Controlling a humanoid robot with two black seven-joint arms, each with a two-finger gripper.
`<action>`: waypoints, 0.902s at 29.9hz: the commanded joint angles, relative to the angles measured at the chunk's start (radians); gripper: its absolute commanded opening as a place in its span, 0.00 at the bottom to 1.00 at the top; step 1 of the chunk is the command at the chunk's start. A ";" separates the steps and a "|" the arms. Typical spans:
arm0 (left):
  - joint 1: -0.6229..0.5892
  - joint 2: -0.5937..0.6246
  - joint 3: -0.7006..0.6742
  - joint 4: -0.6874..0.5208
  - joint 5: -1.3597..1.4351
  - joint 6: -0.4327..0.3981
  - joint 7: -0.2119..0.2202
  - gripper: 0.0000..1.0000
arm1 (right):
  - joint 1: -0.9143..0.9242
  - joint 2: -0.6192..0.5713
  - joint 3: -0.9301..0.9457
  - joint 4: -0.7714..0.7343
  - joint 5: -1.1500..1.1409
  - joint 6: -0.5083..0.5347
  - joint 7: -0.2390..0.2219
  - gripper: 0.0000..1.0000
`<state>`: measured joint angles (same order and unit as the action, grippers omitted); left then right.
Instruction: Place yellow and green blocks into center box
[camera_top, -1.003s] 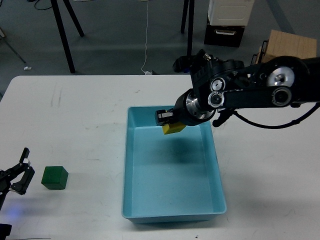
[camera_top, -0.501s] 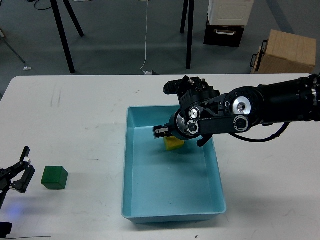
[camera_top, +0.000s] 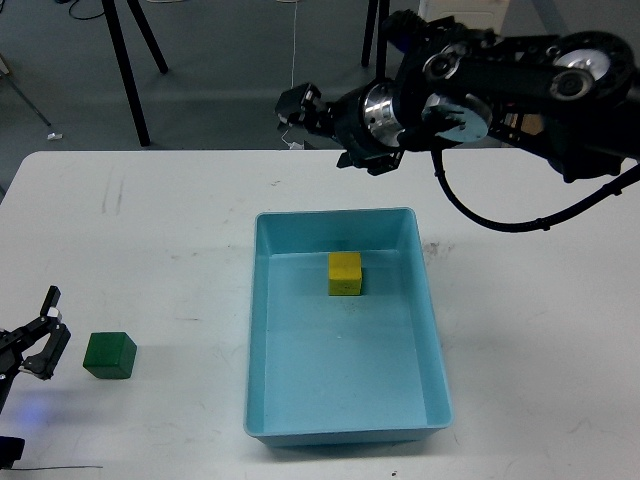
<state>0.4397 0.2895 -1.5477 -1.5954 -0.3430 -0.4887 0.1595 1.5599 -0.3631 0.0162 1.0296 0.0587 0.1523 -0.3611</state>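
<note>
A yellow block (camera_top: 344, 273) lies inside the light blue box (camera_top: 262, 330), near its far end. A green block (camera_top: 109, 355) sits on the white table at the left, outside the box. My right gripper (camera_top: 299, 108) is raised above and behind the box's far edge, clear of the yellow block and empty; its fingers are spread open. My left gripper (camera_top: 45, 338) is at the lower left edge, just left of the green block, with its two fingers apart and empty.
The white table (camera_top: 180, 240) has its far edge just behind my right gripper. On the floor beyond stand black tripod legs (camera_top: 125, 60), a black and white box (camera_top: 455, 45) and a hanging white cable (camera_top: 293, 70).
My right gripper let go of the yellow block, which now lies in the box. The right arm rose and drew back to beyond the box's far edge. The left gripper barely moved.
</note>
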 joint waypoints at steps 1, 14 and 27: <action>-0.015 0.000 0.000 0.000 0.001 0.000 0.000 1.00 | -0.121 -0.131 0.140 0.000 0.176 0.015 0.168 1.00; -0.029 0.003 0.000 0.002 0.001 0.000 0.000 1.00 | -0.772 -0.461 0.552 0.021 0.658 0.336 0.320 1.00; -0.022 0.003 -0.002 0.002 0.021 0.000 -0.003 1.00 | -1.106 -0.485 0.812 0.150 0.406 0.336 0.318 1.00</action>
<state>0.4162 0.2930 -1.5478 -1.5934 -0.3221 -0.4887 0.1567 0.4546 -0.8452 0.8199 1.1833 0.5358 0.4887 -0.0416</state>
